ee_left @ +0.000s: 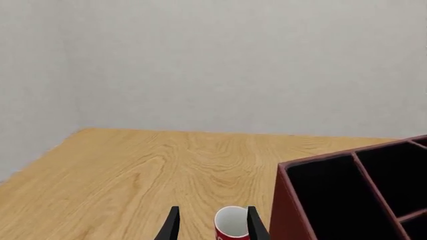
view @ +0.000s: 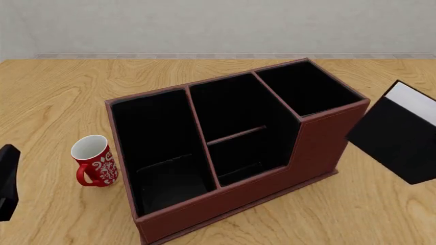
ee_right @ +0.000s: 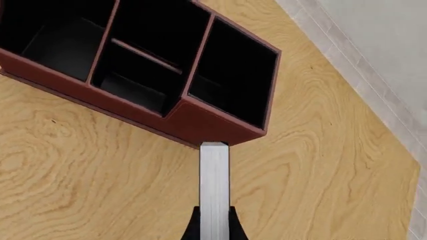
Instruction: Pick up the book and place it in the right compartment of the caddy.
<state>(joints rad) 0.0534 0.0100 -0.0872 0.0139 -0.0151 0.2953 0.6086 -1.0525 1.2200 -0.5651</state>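
The black book (view: 398, 138), white page edges up, hangs tilted in the air just right of the reddish-brown caddy (view: 320, 148). In the right wrist view my right gripper (ee_right: 214, 212) is shut on the book (ee_right: 214, 175), whose page edge points at the caddy's near corner (ee_right: 207, 125). The right compartment (view: 307, 89), squarish and tall-walled, holds nothing; it also shows in the right wrist view (ee_right: 237, 75). My left gripper (ee_left: 213, 209) is open and empty, low over the table left of the caddy (ee_left: 287, 210).
A red-and-white mug (view: 95, 161) stands upright left of the caddy, just beyond my left fingers (ee_left: 172, 225) in the left wrist view (ee_left: 231, 222). A dark part of my left arm (view: 7, 181) shows at the front view's left edge. A wall bounds the table's far side.
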